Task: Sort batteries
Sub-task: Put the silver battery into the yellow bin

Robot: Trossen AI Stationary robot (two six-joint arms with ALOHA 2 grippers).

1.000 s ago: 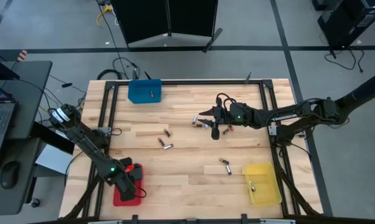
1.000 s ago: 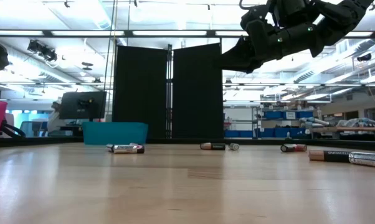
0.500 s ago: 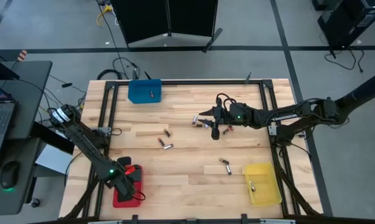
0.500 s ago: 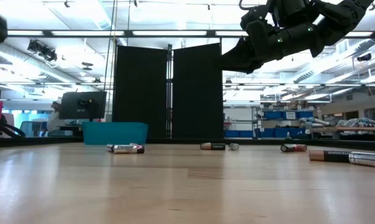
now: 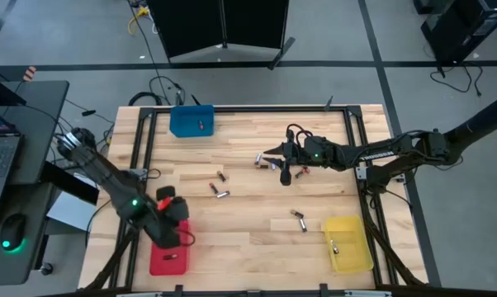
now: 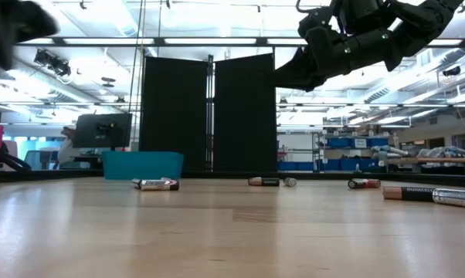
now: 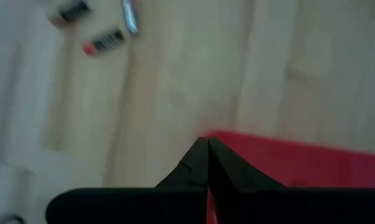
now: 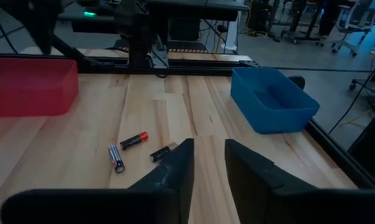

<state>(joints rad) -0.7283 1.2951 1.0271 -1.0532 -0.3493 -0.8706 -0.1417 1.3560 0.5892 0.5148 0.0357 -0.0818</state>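
Pale wooden table (image 5: 248,239) carries three trays: a red tray (image 5: 169,256) at the near left, a blue tray (image 5: 191,120) at the far left and a yellow tray (image 5: 347,244) at the near right. Batteries (image 5: 219,186) lie scattered across the middle of the boards, with one cell visible in each tray. Left gripper (image 5: 171,206) hangs above the table just beyond the red tray, its fingers (image 7: 207,163) pressed together and holding nothing. Right gripper (image 5: 285,175) hovers over the loose batteries at the table's centre, its fingers (image 8: 178,163) parted a narrow way with nothing between them
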